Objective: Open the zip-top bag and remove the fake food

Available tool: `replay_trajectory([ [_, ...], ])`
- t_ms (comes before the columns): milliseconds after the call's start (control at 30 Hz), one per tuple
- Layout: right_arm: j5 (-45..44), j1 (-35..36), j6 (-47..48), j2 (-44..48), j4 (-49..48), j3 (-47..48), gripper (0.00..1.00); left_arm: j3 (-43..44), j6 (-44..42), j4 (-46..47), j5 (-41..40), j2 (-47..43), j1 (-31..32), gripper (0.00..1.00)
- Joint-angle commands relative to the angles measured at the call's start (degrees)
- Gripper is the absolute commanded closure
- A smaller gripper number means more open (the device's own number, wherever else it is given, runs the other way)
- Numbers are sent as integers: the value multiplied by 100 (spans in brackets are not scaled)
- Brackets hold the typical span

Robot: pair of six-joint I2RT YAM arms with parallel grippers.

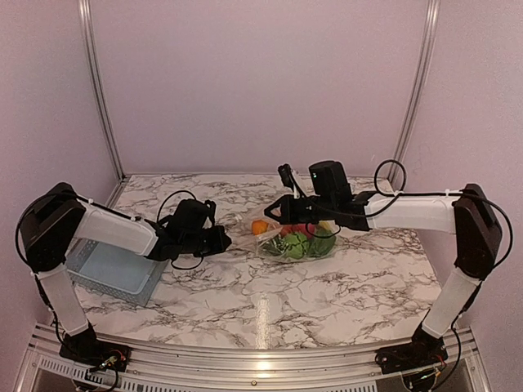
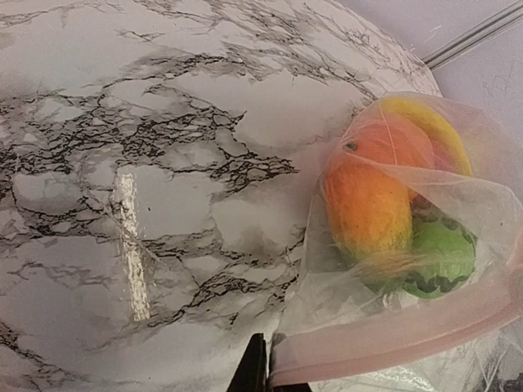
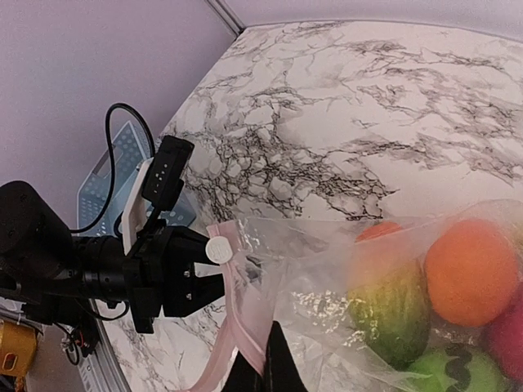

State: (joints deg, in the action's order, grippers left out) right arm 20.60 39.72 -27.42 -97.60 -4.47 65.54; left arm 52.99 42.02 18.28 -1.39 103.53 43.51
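Item: zip-top bag (image 3: 310,269), zip strip (image 2: 384,339) pinched by my right hand (image 1: 272,214). Risk: the strip may slip as I pull, tumbling fake food (image 2: 368,200) onto the desk (image 1: 245,302).

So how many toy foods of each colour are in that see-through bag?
Orange food: 1
Yellow food: 1
Red food: 1
Green foods: 2
Total: 5 in the zip-top bag, as far as its crinkles let me see.
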Motion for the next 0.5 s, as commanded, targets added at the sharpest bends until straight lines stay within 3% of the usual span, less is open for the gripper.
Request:
replay_trajectory([
  [0,105,141,10,-131,-292,433,100,-678,-217,415,13,-874,-114,89],
  [233,179,228,-77,-457,-445,655,100,-1345,-254,794,-86,-2080,-20,64],
  [467,311,251,-159,-632,-544,827,100,-1211,-224,1111,77,-2113,157,65],
])
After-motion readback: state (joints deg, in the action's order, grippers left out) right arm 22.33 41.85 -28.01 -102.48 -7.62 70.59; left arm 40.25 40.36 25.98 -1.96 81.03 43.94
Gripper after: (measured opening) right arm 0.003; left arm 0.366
